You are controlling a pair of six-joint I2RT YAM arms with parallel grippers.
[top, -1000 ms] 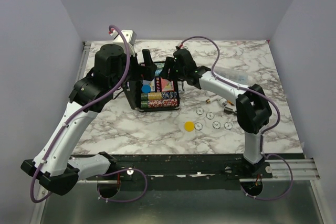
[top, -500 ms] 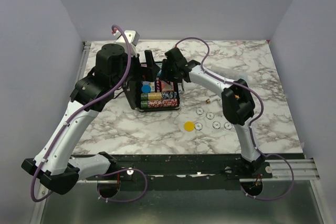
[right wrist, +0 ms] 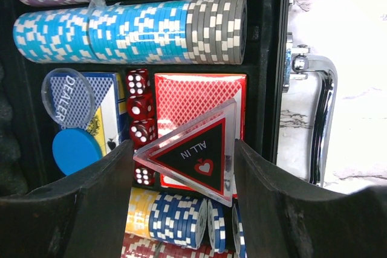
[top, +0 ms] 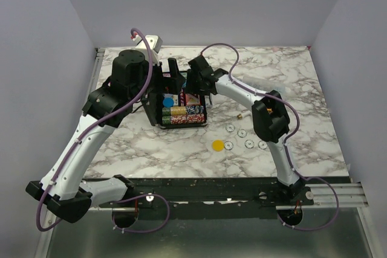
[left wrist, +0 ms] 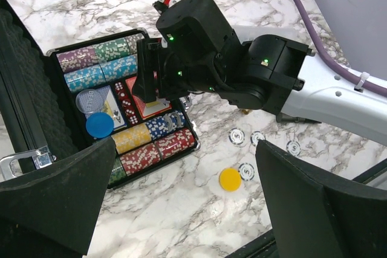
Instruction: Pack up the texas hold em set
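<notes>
Item: texas hold em set, part packed. The black case lies open at the far centre of the marble table. Its foam-lined lid is raised on the left side, and the metal handle is on the right wall. Already in the tray are the chip rows, red cards, dice, the clear dealer button and the blue disc. Loose on the table, near and right of the case, are the yellow disc and several white buttons. My right gripper is part-way closed and pinches the black-faced clear "ALL IN" triangle by two edges. It holds the triangle directly over the red cards, which I judge to be its resting place. My left gripper is spread as wide as it goes and grasps nothing. It hangs high over the table, though I cannot tell whether it touches the lid.
</notes>
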